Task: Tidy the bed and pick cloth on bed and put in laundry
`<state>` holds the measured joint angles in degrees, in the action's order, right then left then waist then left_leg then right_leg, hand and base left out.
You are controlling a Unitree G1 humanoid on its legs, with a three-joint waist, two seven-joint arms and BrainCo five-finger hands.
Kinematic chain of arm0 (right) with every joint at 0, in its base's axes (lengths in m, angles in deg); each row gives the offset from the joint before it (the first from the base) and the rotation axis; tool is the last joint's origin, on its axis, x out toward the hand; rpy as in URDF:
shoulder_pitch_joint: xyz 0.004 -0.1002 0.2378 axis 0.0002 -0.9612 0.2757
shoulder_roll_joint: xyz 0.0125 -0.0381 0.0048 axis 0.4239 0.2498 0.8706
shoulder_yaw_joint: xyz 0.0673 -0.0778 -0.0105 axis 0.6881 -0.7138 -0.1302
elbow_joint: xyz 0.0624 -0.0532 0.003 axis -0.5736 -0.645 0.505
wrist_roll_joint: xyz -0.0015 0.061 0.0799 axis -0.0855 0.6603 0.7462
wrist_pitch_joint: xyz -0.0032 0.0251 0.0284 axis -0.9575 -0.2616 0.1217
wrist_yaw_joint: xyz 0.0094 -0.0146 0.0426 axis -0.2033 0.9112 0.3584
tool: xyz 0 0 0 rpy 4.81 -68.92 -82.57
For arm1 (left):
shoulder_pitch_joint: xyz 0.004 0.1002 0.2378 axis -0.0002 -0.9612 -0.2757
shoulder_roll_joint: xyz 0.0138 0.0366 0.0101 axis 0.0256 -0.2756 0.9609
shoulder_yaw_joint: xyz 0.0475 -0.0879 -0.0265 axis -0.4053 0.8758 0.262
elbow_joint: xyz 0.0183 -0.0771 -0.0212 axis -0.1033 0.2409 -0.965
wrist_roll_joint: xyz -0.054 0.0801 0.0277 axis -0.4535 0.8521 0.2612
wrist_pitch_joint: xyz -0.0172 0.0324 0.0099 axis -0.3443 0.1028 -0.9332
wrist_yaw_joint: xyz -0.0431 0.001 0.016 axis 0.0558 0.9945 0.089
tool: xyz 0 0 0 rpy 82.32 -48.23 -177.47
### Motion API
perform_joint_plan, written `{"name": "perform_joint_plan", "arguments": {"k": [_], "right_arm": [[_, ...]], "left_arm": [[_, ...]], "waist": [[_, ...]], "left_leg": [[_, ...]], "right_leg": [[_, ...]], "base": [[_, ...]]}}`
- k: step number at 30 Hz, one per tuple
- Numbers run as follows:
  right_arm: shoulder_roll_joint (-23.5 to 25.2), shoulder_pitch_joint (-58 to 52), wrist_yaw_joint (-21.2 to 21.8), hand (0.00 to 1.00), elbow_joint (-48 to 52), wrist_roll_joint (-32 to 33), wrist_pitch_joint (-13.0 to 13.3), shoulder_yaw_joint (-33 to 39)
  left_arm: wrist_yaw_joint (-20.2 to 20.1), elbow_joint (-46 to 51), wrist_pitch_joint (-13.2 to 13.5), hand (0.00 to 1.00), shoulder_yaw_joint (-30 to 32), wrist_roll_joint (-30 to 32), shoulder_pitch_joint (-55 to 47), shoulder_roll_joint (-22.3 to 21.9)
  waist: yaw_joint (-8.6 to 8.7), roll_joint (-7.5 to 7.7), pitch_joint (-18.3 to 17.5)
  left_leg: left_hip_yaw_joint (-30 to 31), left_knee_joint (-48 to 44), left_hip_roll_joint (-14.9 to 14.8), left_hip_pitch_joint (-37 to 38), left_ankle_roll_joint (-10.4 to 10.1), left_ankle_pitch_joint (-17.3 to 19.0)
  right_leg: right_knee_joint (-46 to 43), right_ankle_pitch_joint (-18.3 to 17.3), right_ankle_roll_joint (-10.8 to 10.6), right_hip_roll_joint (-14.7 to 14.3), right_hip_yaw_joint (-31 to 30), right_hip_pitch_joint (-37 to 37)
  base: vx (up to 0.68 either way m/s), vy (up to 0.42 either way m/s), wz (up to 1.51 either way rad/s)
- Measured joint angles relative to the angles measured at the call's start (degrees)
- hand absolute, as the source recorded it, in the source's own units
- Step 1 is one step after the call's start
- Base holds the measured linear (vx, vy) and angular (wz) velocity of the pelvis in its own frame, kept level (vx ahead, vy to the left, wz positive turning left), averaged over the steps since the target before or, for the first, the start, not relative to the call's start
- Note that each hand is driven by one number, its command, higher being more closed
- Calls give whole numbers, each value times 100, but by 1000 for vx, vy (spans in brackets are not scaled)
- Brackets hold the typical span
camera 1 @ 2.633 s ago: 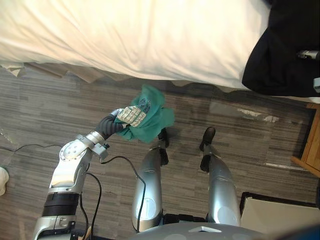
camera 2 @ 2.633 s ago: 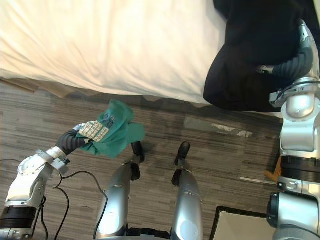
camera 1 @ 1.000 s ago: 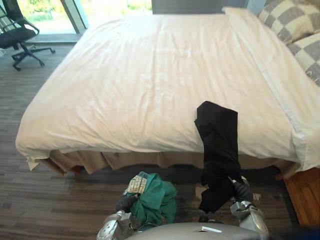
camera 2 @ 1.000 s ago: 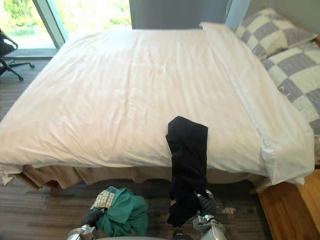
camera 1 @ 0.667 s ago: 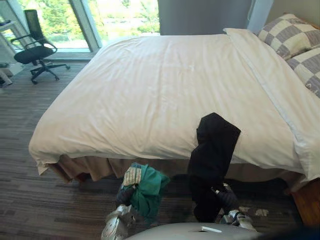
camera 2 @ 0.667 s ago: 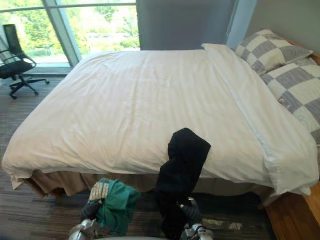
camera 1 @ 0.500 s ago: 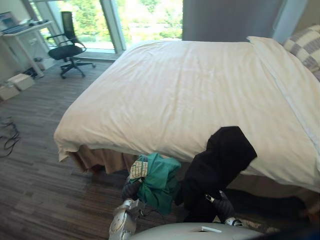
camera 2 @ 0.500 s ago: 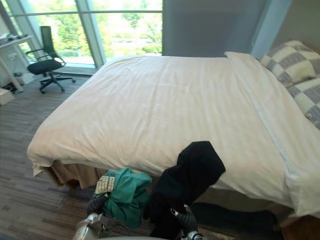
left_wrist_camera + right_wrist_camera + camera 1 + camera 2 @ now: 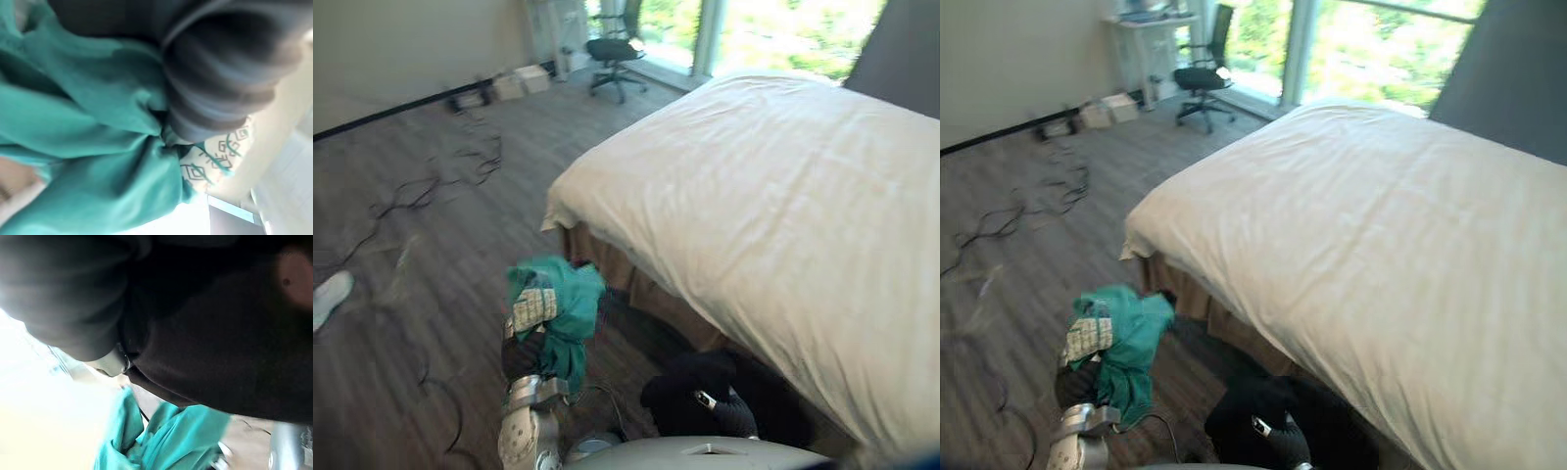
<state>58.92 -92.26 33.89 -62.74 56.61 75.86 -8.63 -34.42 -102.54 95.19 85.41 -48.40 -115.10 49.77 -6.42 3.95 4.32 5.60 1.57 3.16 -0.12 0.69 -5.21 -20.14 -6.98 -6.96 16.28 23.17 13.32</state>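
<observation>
Green cloth (image 9: 563,304) with a pale patterned patch (image 9: 533,308) hangs bunched over the left robot hand (image 9: 522,354), which is raised above the grey floor (image 9: 431,245) just off the corner of the bed (image 9: 773,196). The cloth is clear of both bed and floor, and its folds drape down over the dark ribbed wrist cover. In the left wrist view the same green folds press close against that cover, so whether this robot hand is clamped on the cloth cannot be told.

Low at the near side of the bed, the right robot hand (image 9: 732,416) holds up a black cloth (image 9: 680,387) that hangs beside the tan bed skirt (image 9: 646,294). The right wrist view shows black fabric wrapped around the cover, with the green cloth beyond it.

The bed carries a smooth white duvet. Across the room a black office chair (image 9: 615,49) stands by the bright window (image 9: 1371,49), small boxes (image 9: 514,83) sit along the wall, and loose cables (image 9: 421,186) trail over the floor
</observation>
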Motion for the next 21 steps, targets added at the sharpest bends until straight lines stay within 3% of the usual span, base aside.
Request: {"name": "perform_joint_plan", "arguments": {"k": [1,2,3,4,5,6,7,8,9,10,11,12,13,15,18,19,20,21], "right_arm": [[8,90,-12,100,-120,-2,-1,18],[17,264,-48,100,-326,-2,-2,80],[55,425,-137,100,-491,-3,-1,113],[67,499,-191,100,-551,-2,0,135],[133,618,-325,100,-595,19,52,196],[112,617,-381,100,-585,52,98,214],[103,708,-508,100,-789,133,111,249],[80,757,-527,100,-846,141,115,323],[79,750,-561,100,-969,212,145,454],[65,771,-593,100,-1065,235,156,576],[57,798,-614,100,-1130,236,158,615],[-13,818,-622,100,-1227,233,158,686],[-20,827,-618,100,-1234,231,159,704],[-93,865,-614,100,-1413,232,174,847],[-221,900,-602,100,-1467,231,184,803],[-292,879,-602,100,-1340,234,184,675],[-379,849,-604,100,-1119,233,151,480],[-402,842,-605,100,-1031,234,128,418]], "left_arm": [[-100,-140,13,100,-67,-99,0,-2],[-376,-379,28,100,-169,-331,20,-50],[-682,-676,124,100,-179,-553,66,-106],[-830,-845,173,100,-176,-675,104,-122],[-1301,-1172,223,100,-198,-858,228,-129],[-1551,-1288,286,100,-197,-944,245,-146],[-1984,-1616,331,100,-171,-1057,252,-138],[-2170,-1794,339,100,-178,-1139,226,-168],[-2551,-1996,419,100,-182,-1244,197,-183],[-3065,-2190,566,100,-150,-1466,32,-154],[-3351,-2312,608,100,-93,-1617,-5,-131],[-4093,-2589,707,100,125,-2050,-133,-58],[-4462,-2682,735,100,228,-2279,-170,-36],[-5534,-2680,808,100,334,-2953,-268,92],[-5525,-2059,754,100,96,-2870,-433,143],[-5159,-1789,612,100,-60,-2586,-438,217],[-4749,-1613,390,100,-206,-2287,-277,246],[-4580,-1533,288,100,-245,-2187,-190,257]], "waist": [[-10,-18,10],[-17,-130,74],[-59,-245,138],[-59,-236,162],[46,-33,230],[49,-78,294],[-18,-98,388],[-12,-57,408],[42,-28,410],[43,-134,462],[45,-174,516],[30,-99,586],[15,-105,602],[-32,-137,725],[-60,-194,729],[-20,-275,757],[27,-258,765],[57,-276,778]], "left_leg": [[-3,-23,46,-43,59,-66],[-26,-69,47,-68,157,-161],[-26,-74,59,-90,173,-264],[-49,-78,137,-111,198,-354],[-453,-18,417,-125,285,-473],[-1039,-27,344,-124,639,126],[-1773,-245,360,-154,570,370],[-2027,-346,333,-165,504,490],[-2404,-872,124,-295,584,638],[-2586,-1287,-29,-521,553,693],[-2516,-1385,-20,-594,577,740],[-2324,-1370,104,-615,600,755],[-2245,-1358,139,-627,607,758],[-1991,-1309,255,-586,676,768],[-1732,-856,287,-249,728,601],[-1605,-598,271,-84,716,491],[-1524,-410,270,38,724,412],[-1486,-330,273,90,725,374]], "right_leg": [[-37,97,8,-13,105,40],[-290,77,35,-55,306,30],[112,-607,127,-245,469,139],[524,-737,166,-323,599,252],[1479,-388,328,-383,929,435],[1488,-519,145,-409,1274,546],[1594,-754,-132,-300,1579,768],[1666,-816,-62,-273,1760,840],[1689,-838,-34,-226,2073,947],[1555,-915,-97,-289,2261,963],[1464,-973,-84,-292,2330,984],[1348,-1004,-53,-259,2484,1024],[1291,-962,-105,-244,2509,1032],[1069,-842,59,-215,2464,1084],[722,-671,368,-213,2226,1057],[743,-772,388,-281,1951,985],[674,-786,391,-302,1760,833],[600,-782,394,-291,1708,738]], "base": [[132,-25,154],[132,-28,167],[68,-29,164],[1,-83,189],[-59,-78,153],[-102,-96,161],[-83,-47,93],[-74,-32,115],[-67,10,118],[-61,25,113],[-44,42,99],[7,40,67],[48,51,76],[66,64,69],[52,38,39],[43,4,30],[30,-3,30],[20,-14,28]]}}
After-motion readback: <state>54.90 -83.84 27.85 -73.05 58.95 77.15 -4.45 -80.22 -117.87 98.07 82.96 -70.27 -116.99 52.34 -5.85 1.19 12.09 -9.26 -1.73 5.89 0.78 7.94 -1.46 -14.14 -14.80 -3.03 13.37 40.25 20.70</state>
